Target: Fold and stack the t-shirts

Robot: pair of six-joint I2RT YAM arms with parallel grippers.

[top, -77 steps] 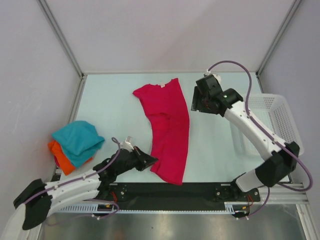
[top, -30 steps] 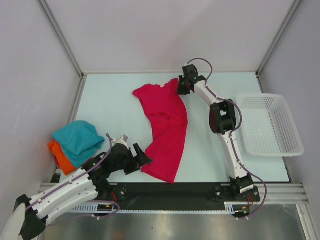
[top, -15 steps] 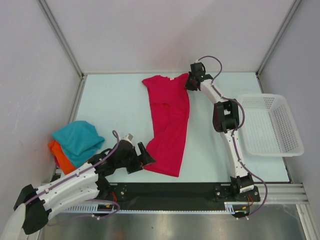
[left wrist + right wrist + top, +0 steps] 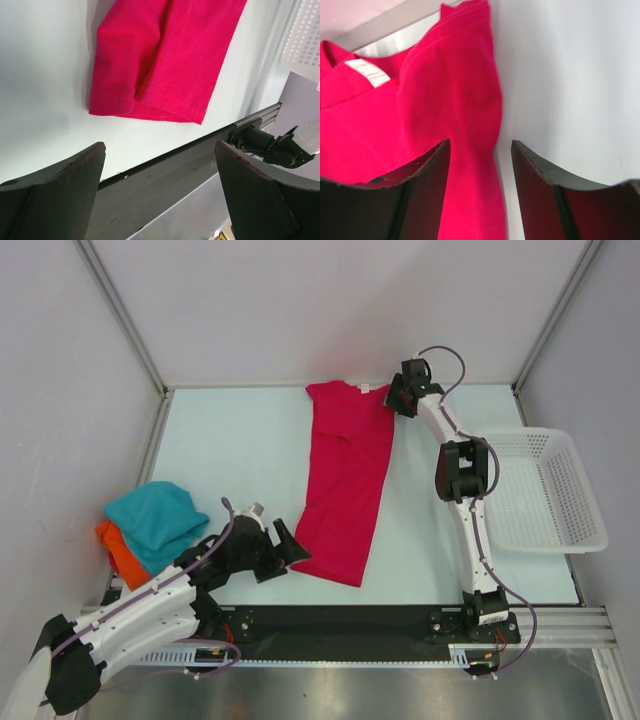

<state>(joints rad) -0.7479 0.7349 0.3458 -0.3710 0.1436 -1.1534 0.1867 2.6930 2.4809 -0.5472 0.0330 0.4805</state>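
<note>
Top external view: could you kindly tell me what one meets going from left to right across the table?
Teal-blue t-shirt → left gripper → crimson-pink t-shirt → right gripper → white mesh basket.

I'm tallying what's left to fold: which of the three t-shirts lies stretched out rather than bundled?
The crimson-pink t-shirt, laid out long down the middle of the table. The teal-blue t-shirt sits bundled on the orange t-shirt at the left edge.
</note>
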